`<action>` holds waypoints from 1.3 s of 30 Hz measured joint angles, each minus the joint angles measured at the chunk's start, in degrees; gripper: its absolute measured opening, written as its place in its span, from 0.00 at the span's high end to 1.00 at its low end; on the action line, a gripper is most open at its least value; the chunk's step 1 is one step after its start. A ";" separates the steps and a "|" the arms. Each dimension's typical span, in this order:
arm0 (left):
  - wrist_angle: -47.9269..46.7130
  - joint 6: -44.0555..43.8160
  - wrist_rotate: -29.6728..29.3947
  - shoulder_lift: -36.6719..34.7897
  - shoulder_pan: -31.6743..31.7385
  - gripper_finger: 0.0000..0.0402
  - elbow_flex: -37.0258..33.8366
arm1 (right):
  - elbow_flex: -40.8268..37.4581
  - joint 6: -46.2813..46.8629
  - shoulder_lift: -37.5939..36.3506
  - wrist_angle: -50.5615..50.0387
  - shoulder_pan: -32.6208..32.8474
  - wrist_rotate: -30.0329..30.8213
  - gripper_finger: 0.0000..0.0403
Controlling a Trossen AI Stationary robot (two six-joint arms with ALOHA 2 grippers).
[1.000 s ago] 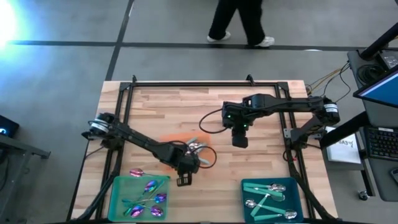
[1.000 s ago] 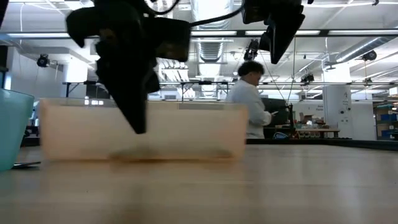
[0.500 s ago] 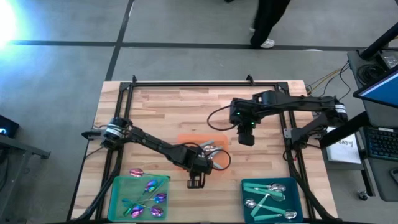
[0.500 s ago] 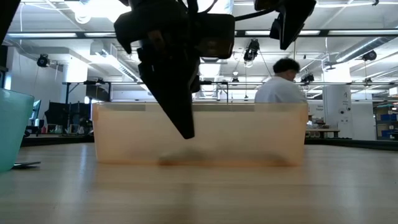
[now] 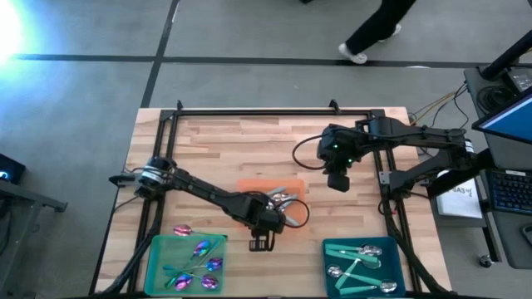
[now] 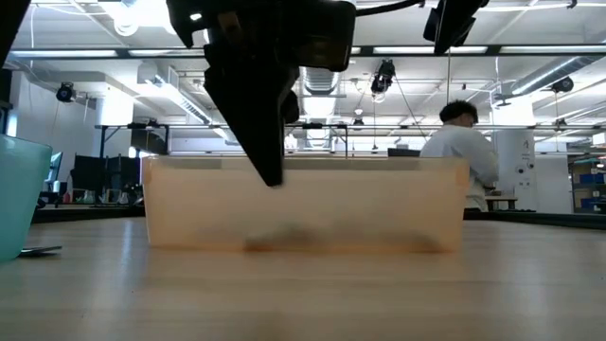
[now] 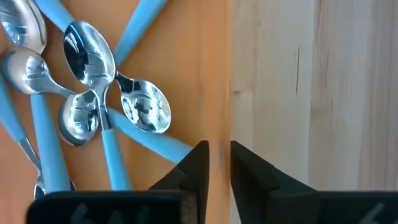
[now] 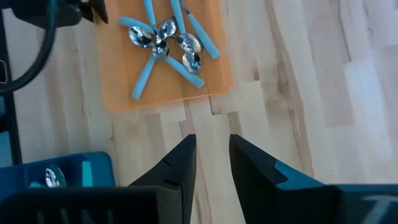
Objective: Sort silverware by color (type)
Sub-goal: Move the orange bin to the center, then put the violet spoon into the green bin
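Note:
An orange tray [image 5: 249, 189] stands mid-table and holds several spoons [image 7: 93, 74] with light-blue handles and silver bowls. My left gripper [image 5: 263, 226] is at the tray's near wall, just opening. My right gripper [image 5: 338, 181] hovers above bare table to the right of the tray, with a narrow gap between its fingers [image 8: 212, 146] and nothing in it. A green tray [image 5: 158, 249] at the near left holds iridescent purple spoons. One more purple spoon [image 5: 181, 229] lies on the table beside it. A teal tray [image 5: 332, 249] at the near right holds teal-handled spoons. My left gripper is letting go of the orange tray's near long wall [image 7: 220, 118]. One finger [image 7: 198, 163] is inside the tray and the other is outside. The fingers come from above, pointing down [image 6: 270, 175]. The tray's bottom rests flat on the table.
A black frame [image 5: 274, 110] runs along the far and side edges of the table. Bare wood lies between the orange tray and the two near trays. The green tray's corner [image 6: 19, 189] shows at the left of the low view. A person stands in the room behind.
My left gripper moved toward the table's right and slid the orange tray along with it, then stopped and rose a little. My right gripper drifted toward the right edge. A person beyond the table walked to the right.

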 joint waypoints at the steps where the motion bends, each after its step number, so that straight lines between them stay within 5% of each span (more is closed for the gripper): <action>1: -0.46 0.02 0.00 0.00 -0.08 0.89 0.18 | 0.00 0.05 0.01 0.01 0.00 0.61 0.79; 8: -3.96 0.44 -2.74 -0.84 -0.62 0.80 0.33 | 0.00 0.64 0.04 -0.02 0.00 0.93 0.79; 19: -7.66 2.11 -6.20 -6.41 -2.31 0.78 0.35 | 0.00 3.04 0.07 -0.06 0.00 1.80 0.79; 32: -37.40 -8.93 -7.58 -9.99 -7.52 0.78 0.21 | -0.37 2.96 0.09 -0.06 0.00 2.44 0.79; 39: -38.38 -12.08 -2.87 -12.04 -10.04 0.78 -3.48 | -0.37 1.78 0.09 -0.01 0.00 5.62 0.79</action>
